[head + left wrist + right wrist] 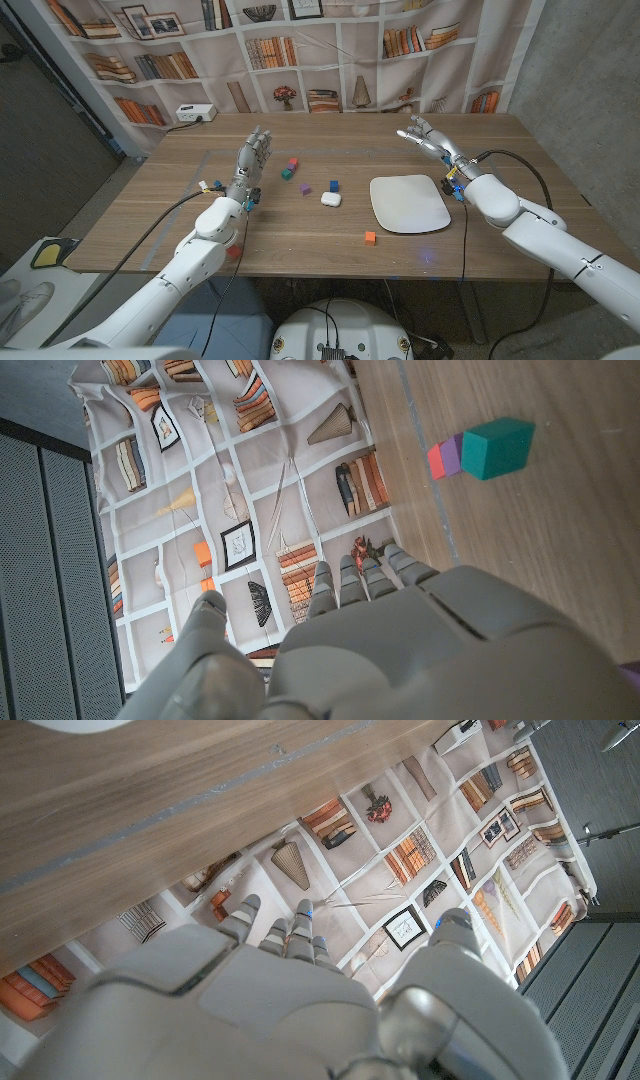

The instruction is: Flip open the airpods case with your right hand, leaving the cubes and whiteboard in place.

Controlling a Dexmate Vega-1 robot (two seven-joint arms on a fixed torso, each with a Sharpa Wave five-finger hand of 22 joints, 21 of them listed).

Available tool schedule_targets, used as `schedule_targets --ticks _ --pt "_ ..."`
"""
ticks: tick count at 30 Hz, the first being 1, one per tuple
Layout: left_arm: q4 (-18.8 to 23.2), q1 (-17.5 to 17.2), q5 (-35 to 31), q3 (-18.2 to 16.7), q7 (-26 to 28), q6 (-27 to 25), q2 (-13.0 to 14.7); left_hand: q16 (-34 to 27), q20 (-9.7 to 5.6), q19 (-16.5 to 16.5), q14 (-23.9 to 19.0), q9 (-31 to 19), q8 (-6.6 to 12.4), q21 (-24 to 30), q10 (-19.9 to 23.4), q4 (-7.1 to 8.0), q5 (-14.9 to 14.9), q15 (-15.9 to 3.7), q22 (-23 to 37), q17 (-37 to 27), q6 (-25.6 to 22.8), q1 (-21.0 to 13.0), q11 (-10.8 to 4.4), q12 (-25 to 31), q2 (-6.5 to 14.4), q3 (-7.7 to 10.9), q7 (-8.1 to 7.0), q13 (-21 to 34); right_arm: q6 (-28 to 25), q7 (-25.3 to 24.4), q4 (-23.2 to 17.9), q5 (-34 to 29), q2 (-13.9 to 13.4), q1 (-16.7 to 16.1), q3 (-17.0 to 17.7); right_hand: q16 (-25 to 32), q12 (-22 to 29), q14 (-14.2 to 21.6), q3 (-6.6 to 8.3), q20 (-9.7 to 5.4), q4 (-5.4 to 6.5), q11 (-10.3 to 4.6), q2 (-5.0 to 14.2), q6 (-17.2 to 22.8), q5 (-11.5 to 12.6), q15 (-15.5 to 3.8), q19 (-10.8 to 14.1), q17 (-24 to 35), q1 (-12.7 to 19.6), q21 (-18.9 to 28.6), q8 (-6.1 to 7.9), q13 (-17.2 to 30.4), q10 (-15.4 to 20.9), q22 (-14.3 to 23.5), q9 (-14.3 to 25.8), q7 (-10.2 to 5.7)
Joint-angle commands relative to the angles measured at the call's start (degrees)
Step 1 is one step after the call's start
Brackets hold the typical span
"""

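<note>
Orange cube [370, 237]: sits near the table's [300, 250] front edge, just in front of the whiteboard [409, 203].
Airpods case [331, 199]: lies shut, mid-table, just left of the whiteboard.
Other cubes: blue [334, 185], purple [305, 188], green [287, 174], red [293, 161], behind the case.
Left hand [250, 162]: fingers apart, holds nothing.
Right hand [430, 140]: fingers spread, holds nothing, well behind the whiteboard.
</note>
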State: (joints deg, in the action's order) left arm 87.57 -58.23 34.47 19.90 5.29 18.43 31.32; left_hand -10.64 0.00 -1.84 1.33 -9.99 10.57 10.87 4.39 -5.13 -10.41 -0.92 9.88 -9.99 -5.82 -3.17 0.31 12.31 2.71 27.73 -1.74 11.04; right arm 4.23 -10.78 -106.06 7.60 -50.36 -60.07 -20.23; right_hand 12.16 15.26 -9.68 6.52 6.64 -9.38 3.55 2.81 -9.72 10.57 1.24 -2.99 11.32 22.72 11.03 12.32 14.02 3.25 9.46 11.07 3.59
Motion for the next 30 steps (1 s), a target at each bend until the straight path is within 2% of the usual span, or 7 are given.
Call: schedule_targets --ticks 1,8,11,19,25,30 --pt "-0.9 0.9 -0.6 0.6 0.3 0.2 -0.8 0.1 -0.22 -0.3 0.0 -0.2 0.11 0.3 0.2 -0.16 -0.2 0.17 0.2 -0.2 -0.1 0.0 0.04 0.0 -0.2 -0.23 0.29 0.1 -2.2 -1.3 -2.3 -2.3 -1.0 -1.7 1.1 0.1 0.0 -3.5 0.30 -0.09 0.13 0.24 0.05 0.1 -0.1 0.07 -0.3 0.2 0.7 -0.1 0.41 0.1 -0.4 0.2 0.1 0.03" --pt "-2.0 2.0 -0.6 0.9 -0.2 -0.1 -1.0 0.1 -0.58 -0.5 -0.2 -0.2 0.18 0.4 0.5 -0.19 -0.2 0.05 0.2 -0.2 -0.4 -0.1 -0.05 0.1 -0.2 -0.24 0.33 0.1 -3.6 -0.9 -4.0 -3.0 -2.2 -2.3 1.8 0.1 0.0 -3.3 0.35 -0.20 0.21 0.22 -0.02 0.2 -0.2 0.06 -0.1 0.2 0.9 -0.1 0.36 0.3 -0.4 0.2 0.1 0.09" --pt "-2.3 2.4 -0.8 1.0 -0.2 0.1 -1.2 0.1 -0.59 -0.5 -0.2 -0.2 0.16 0.4 0.5 -0.20 -0.2 0.07 0.2 -0.2 -0.3 -0.1 -0.04 0.1 -0.2 -0.24 0.28 0.1 -4.6 1.4 -4.8 -2.0 -3.4 -2.1 1.9 -0.2 -0.6 -4.2 0.35 -0.19 0.37 0.69 -0.18 -0.9 -0.2 0.61 -0.7 0.2 1.0 -0.4 -0.17 0.4 -1.6 0.2 0.1 0.34" --pt "-1.9 2.0 -0.5 1.0 -0.4 0.0 -1.0 0.1 -0.63 -0.5 -0.2 -0.2 0.17 0.3 0.5 -0.24 -0.2 0.07 0.2 -0.2 -0.4 -0.1 0.01 0.1 -0.2 -0.27 0.26 0.1 -5.8 0.6 -6.3 -2.5 -3.5 -3.2 2.1 -0.2 -0.6 -4.3 0.34 -0.06 0.54 0.63 -0.24 -1.4 -0.3 0.63 -1.0 0.2 1.0 -0.4 -0.38 0.5 -1.6 0.2 0.2 0.39" --pt "-1.7 1.7 -0.3 1.0 -1.2 -0.3 -0.3 0.1 -0.59 -0.4 -0.2 -0.2 0.15 0.3 0.5 -0.24 -0.2 0.04 0.2 -0.2 -0.4 -0.1 0.06 0.1 -0.2 -0.29 0.32 0.1 -8.7 0.8 -8.9 -4.0 -4.7 -3.4 1.9 -0.4 -0.9 -4.8 0.40 -0.09 0.69 0.64 -0.17 -2.3 -0.3 0.55 -1.5 0.2 1.1 -0.5 -0.71 0.7 -2.1 0.2 0.2 0.27" --pt "-1.8 1.3 0.0 0.8 -1.0 0.4 -0.7 0.1 -0.52 -0.4 -0.2 -0.2 0.15 0.3 0.5 -0.25 -0.2 0.03 0.2 -0.2 -0.4 -0.1 0.12 0.0 -0.2 -0.31 0.31 0.1 -9.4 0.6 -9.8 -4.6 -4.9 -3.7 1.8 -0.3 -0.7 -4.7 0.47 -0.05 0.73 0.49 -0.12 -2.0 -0.3 0.53 -1.3 0.2 1.2 -0.5 -0.59 0.8 -1.6 0.2 0.2 0.18"
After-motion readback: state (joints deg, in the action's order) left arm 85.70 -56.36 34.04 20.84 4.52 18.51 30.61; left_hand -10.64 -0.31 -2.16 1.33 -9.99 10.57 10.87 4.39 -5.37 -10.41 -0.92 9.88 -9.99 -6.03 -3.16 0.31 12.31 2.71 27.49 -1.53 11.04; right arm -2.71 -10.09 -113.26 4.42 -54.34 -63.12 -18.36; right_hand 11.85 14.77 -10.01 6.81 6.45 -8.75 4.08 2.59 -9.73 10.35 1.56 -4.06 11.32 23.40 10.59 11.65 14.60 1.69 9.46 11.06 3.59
